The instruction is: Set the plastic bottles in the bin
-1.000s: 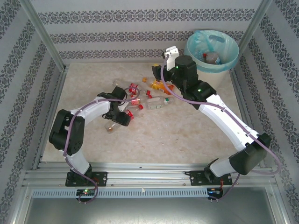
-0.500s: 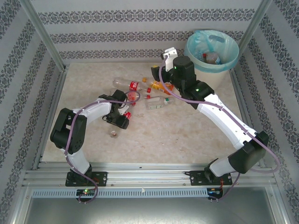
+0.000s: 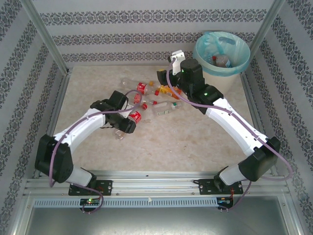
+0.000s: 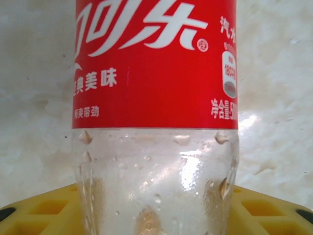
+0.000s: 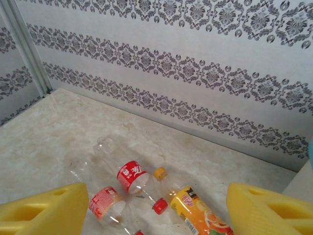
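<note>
Early days: 1 bottle in the bin, other bottles loose on the counter; left jaws closing around a red-label bottle, right jaws wide open, empty.

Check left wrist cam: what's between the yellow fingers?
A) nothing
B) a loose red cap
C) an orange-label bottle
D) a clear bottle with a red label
D: the red-label bottle sits between the yellow fingers of the left gripper, with clear plastic showing below the label.
</note>
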Action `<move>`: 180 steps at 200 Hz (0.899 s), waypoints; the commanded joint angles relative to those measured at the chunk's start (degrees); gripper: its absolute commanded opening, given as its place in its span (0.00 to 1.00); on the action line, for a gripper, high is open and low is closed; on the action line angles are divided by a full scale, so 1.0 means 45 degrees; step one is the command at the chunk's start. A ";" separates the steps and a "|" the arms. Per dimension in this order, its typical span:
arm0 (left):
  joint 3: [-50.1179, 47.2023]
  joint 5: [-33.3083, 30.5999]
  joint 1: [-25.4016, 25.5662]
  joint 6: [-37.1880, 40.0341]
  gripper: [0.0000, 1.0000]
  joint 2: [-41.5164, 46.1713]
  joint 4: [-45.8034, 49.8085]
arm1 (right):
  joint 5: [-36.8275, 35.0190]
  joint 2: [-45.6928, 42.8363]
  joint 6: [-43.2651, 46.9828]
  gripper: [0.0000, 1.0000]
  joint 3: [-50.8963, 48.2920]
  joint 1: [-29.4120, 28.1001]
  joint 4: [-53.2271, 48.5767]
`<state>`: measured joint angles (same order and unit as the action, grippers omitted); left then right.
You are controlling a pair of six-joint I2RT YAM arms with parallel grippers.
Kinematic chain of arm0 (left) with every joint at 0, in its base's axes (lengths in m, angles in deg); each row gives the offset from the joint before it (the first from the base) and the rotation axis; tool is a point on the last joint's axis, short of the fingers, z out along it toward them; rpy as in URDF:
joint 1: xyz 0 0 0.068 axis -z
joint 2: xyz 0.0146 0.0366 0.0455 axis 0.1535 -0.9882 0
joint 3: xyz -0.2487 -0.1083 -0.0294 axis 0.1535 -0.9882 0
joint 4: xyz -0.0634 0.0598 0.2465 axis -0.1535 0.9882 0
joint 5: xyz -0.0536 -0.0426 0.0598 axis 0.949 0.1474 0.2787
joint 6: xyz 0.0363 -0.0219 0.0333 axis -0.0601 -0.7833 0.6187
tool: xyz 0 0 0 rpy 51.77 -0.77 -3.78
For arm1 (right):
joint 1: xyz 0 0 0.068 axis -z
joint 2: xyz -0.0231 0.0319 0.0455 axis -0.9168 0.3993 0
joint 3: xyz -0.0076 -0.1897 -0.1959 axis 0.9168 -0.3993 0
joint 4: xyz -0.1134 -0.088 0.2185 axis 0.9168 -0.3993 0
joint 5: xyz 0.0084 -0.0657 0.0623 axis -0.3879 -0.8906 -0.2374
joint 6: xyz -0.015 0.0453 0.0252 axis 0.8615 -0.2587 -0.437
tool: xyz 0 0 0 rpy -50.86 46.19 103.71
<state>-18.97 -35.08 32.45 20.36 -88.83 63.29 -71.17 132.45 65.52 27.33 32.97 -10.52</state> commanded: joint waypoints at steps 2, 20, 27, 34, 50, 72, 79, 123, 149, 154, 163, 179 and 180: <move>-0.0016 0.0736 0.0085 0.0452 0.55 0.1013 -0.0777 | 0.0675 0.0000 -0.0625 0.74 0.0172 0.0081 0.0321; -0.0220 0.1147 0.0096 0.0452 0.53 0.1677 -0.2112 | 0.0819 -0.0080 -0.0835 0.74 0.0086 0.0045 0.0332; -0.0267 0.1262 0.0103 0.0427 0.52 0.1885 -0.2583 | 0.0879 -0.0136 -0.0899 0.74 0.0056 0.0023 0.0334; -0.0298 0.1338 0.0086 0.0405 0.52 0.2041 -0.3040 | 0.0999 -0.0198 -0.0976 0.74 0.0018 0.0022 0.0330; -0.0432 0.1391 0.0096 0.0370 0.51 0.2397 -0.4106 | 0.1416 -0.0413 -0.1120 0.74 -0.0042 0.0056 0.0314; -0.1002 0.1477 0.0086 0.0345 0.50 0.3087 -0.5973 | 0.2479 -0.0629 -0.1533 0.75 -0.0044 0.0132 0.0260; -0.1274 0.1536 0.0097 0.0342 0.50 0.3358 -0.6578 | 0.2861 -0.0691 -0.1871 0.75 -0.0043 0.0182 0.0251; -0.3189 0.1823 0.0101 0.0034 0.49 0.5170 -0.9946 | 0.5350 -0.0536 -0.3951 0.76 0.0223 0.0431 0.0265; -0.3665 0.1917 0.0085 -0.0043 0.47 0.5729 -1.0572 | 0.6437 -0.0194 -0.4989 0.73 0.0481 0.0429 0.0537; -0.3724 0.1961 0.0094 -0.0058 0.47 0.5777 -1.0663 | 0.6655 -0.0094 -0.5104 0.73 0.0546 0.0432 0.0632; -0.3780 0.2050 0.0096 -0.0045 0.47 0.5843 -1.0732 | 0.7000 0.0082 -0.5336 0.73 0.0680 0.0427 0.0728; -0.3781 0.2159 0.0102 -0.0065 0.46 0.5821 -1.0737 | 0.7505 0.0358 -0.5578 0.71 0.0944 0.0375 0.0802; -0.3776 0.2169 0.0093 -0.0065 0.47 0.5820 -1.0726 | 0.7521 0.0386 -0.5595 0.71 0.0958 0.0364 0.0809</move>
<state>-35.60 -27.28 32.45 20.87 -63.28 20.52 -44.02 132.12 44.88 28.71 34.61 -9.73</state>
